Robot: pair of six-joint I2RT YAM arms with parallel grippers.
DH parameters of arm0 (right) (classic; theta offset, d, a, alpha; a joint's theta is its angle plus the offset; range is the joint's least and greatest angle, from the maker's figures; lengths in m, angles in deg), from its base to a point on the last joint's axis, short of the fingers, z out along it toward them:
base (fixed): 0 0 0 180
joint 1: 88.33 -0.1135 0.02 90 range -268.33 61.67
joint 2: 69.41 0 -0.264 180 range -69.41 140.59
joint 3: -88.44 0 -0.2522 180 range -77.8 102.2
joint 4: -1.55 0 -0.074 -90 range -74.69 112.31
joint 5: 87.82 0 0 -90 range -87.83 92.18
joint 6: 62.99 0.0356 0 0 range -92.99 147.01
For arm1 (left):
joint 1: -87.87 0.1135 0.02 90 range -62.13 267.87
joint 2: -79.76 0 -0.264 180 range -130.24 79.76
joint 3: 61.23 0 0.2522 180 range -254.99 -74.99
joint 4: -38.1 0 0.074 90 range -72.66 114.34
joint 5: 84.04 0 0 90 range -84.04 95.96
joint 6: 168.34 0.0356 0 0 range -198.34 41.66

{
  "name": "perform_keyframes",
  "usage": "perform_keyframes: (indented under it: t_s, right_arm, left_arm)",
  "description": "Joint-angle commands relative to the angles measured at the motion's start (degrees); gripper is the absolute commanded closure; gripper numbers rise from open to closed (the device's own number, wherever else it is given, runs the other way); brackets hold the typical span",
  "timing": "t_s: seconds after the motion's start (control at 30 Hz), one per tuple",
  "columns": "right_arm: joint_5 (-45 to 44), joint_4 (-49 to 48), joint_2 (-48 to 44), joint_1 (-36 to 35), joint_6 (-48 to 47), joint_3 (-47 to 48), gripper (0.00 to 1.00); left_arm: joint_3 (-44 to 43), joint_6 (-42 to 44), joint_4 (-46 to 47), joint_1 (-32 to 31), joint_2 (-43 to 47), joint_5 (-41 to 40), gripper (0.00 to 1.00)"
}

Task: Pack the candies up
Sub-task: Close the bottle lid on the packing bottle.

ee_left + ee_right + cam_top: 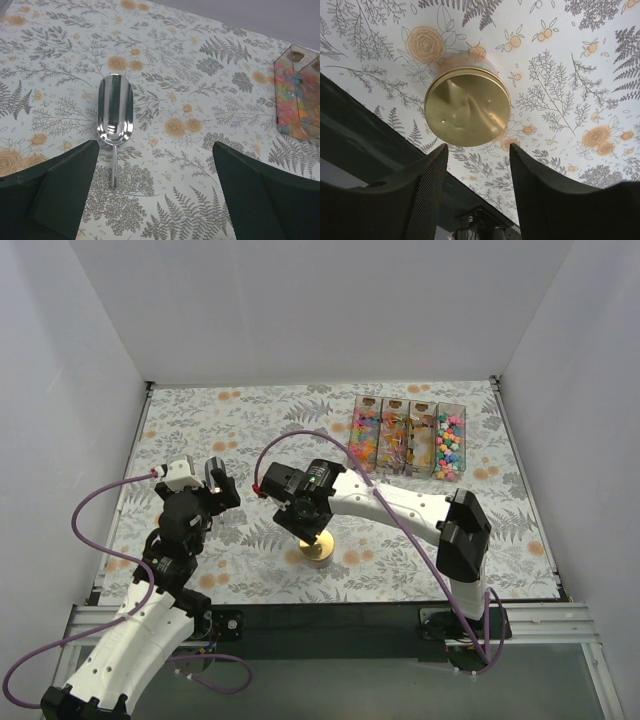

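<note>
The candies [408, 438] are small bright sweets filling a row of clear bins [449, 412] at the back right of the table. In the left wrist view, one bin's candies [292, 107] show at the right edge. A shiny metal scoop [115, 112] lies on the cloth, just ahead of my left gripper [155, 150], which is open and empty. A jar with a gold lid [467, 107] stands near the table's front edge. My right gripper [478, 150] hovers just short of it with its jaws apart and nothing between them. From above, the right gripper [305, 518] hangs over the jar [319, 549].
A fern-and-flower printed cloth [270, 430] covers the table. White walls close in the left, back and right sides. The dark front rail [330, 620] with the arm bases runs close in front of the jar. My left gripper [222, 485] sits at the left of the cloth.
</note>
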Motion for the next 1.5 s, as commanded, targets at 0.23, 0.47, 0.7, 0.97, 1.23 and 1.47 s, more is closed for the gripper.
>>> perform_keyframes:
  t_s: [0.23, 0.47, 0.7, 0.97, 1.23, 1.47]
  right_arm:
    - [2.5, -7.7, -2.4, 0.2, 0.5, -10.6, 0.51]
    - [6.1, -11.9, -1.7, 0.3, 0.3, -15.6, 0.52]
    - [5.3, -11.6, -3.1, 0.3, 1.2, -16.4, 0.52]
    - [0.3, -9.1, -9.6, 4.2, 0.7, -6.4, 0.43]
    - [1.9, -11.1, -22.0, 17.1, 2.4, -12.4, 0.27]
    - [1.6, -24.0, -35.5, 25.0, 2.6, -25.9, 0.27]
  left_arm:
    - [0.4, 1.1, 1.0, 0.0, 0.8, 0.5, 0.03]
    - [0.7, 1.6, 1.3, 0.0, 1.3, 1.3, 0.03]
    - [1.0, 2.7, 2.7, 0.0, 1.5, 4.8, 0.03]
    - [1.4, 4.6, 7.2, 0.0, -2.4, 15.6, 0.02]
    - [-1.5, 6.5, 10.4, -3.3, -10.0, 22.0, 0.02]
    - [-1.9, 4.8, 10.3, -15.7, -12.4, 16.9, 0.02]
